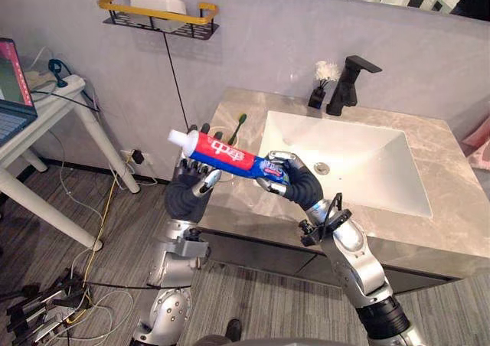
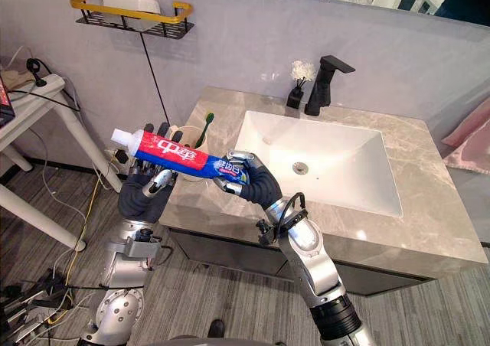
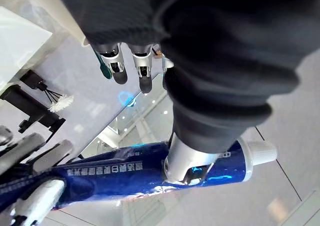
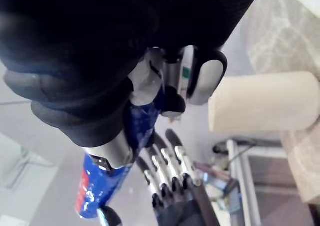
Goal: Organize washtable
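The toothpaste tube hangs in the air over the left front edge of the counter, lying nearly level with its white cap toward my left. My right robot hand has its fingers curled round the tube's flat end. My left robot hand stands with its fingers straight up behind the cap end, and its thumb seems to rest against the tube rather than clamp it. Behind them, a cream cup holds a green toothbrush beside the sink.
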### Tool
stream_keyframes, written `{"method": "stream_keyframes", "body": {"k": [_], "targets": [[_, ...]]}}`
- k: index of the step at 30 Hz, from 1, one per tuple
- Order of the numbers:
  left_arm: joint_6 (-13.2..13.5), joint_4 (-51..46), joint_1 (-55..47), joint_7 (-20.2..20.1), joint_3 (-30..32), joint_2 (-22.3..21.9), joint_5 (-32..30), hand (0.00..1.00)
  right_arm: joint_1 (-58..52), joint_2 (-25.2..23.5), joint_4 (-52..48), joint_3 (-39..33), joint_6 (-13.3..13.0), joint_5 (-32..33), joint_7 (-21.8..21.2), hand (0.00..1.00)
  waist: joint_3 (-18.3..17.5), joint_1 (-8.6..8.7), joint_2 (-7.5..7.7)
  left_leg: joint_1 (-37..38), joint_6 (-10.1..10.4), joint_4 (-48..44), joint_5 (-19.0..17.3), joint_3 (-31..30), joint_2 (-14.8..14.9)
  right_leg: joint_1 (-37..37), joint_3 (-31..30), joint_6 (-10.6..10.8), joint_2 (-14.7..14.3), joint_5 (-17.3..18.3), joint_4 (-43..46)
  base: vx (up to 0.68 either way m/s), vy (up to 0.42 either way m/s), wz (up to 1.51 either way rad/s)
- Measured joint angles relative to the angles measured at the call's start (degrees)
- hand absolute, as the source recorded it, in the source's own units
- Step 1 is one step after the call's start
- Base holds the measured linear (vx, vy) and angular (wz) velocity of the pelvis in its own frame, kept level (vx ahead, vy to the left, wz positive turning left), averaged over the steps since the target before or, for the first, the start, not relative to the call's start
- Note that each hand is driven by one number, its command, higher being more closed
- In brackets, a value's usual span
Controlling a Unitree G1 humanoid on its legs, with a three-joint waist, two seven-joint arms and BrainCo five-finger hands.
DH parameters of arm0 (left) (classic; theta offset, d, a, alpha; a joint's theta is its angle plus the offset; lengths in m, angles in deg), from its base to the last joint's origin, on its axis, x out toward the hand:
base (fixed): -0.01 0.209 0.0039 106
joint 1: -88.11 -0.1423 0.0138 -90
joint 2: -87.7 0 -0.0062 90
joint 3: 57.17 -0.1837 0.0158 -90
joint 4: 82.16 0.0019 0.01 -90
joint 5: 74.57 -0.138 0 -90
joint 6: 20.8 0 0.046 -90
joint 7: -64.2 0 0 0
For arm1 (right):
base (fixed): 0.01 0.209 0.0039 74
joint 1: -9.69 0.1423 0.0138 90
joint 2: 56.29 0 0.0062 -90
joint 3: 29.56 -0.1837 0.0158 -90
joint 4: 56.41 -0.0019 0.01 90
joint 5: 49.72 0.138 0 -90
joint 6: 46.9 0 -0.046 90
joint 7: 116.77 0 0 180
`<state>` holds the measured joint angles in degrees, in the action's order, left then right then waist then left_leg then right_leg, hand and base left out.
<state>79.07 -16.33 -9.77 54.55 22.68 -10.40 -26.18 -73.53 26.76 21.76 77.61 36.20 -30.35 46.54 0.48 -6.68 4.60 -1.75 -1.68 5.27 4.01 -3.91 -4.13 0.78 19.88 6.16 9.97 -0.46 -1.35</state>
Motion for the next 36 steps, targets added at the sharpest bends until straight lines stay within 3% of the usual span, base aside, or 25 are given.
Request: {"method": "stream_keyframes", "body": {"k": [3,4,21,22,26,29,36], "targets": [[0.0,0.0,0.0,0.0,-1.0,0.0,-0.2,0.00,-0.1,0.0,1.8,1.6,0.0,-0.6,0.0,1.00,-0.1,0.29,0.11,-0.3,0.0,0.0,0.0,0.1,0.0,-0.1,-0.1,0.0,0.0,0.0,0.1,0.00,-0.006,-0.01],[0.0,0.0,0.0,0.0,-1.4,0.0,-0.2,1.00,-0.2,0.0,2.4,2.2,0.4,-1.1,-0.1,1.00,-0.1,0.32,0.14,-0.3,0.0,0.0,0.0,0.1,0.0,-0.1,-0.1,0.0,0.0,0.0,0.1,0.00,0.000,0.00],[0.0,0.0,2.6,2.4,-3.3,-1.1,-0.2,1.00,-2.3,-2.0,4.2,5.8,0.9,-3.1,0.5,1.00,-0.2,1.27,0.33,-0.3,0.0,0.0,0.0,1.2,0.2,-0.7,-1.2,0.0,-0.1,-0.1,0.1,0.00,-0.008,-0.02],[0.0,0.0,3.0,2.5,-3.3,-1.1,-0.2,1.00,-2.3,-2.1,4.3,5.9,0.9,-3.1,0.5,0.00,-0.2,1.27,0.32,-0.3,0.0,0.0,0.0,1.3,0.2,-0.9,-1.2,0.0,-0.1,-0.1,0.1,0.00,0.000,0.00],[0.1,0.0,3.3,2.7,-3.2,-1.5,-0.7,1.00,-2.3,-2.5,5.3,5.9,0.9,-3.3,0.3,0.00,-0.3,1.30,0.32,-0.3,0.0,0.0,0.0,1.8,0.1,-0.9,-1.4,0.0,0.0,-0.1,0.1,0.00,0.000,0.00],[0.0,0.0,5.6,3.8,-2.8,-0.7,-4.4,1.00,-2.3,-2.6,6.6,5.9,0.9,-3.2,0.2,0.00,-0.3,1.23,0.27,0.1,0.0,0.0,0.0,2.5,0.2,-1.0,-2.1,0.1,-0.1,-0.2,0.1,0.00,-0.015,-0.09],[0.6,0.3,21.1,7.1,5.9,6.7,-15.0,1.00,-4.9,-2.2,8.5,6.5,1.4,-3.1,-1.6,0.00,-0.7,1.58,-0.35,0.6,0.3,0.0,-0.3,3.2,0.4,-1.0,-3.1,-0.3,-0.2,-0.4,0.0,-0.01,-0.016,-0.09]]}}
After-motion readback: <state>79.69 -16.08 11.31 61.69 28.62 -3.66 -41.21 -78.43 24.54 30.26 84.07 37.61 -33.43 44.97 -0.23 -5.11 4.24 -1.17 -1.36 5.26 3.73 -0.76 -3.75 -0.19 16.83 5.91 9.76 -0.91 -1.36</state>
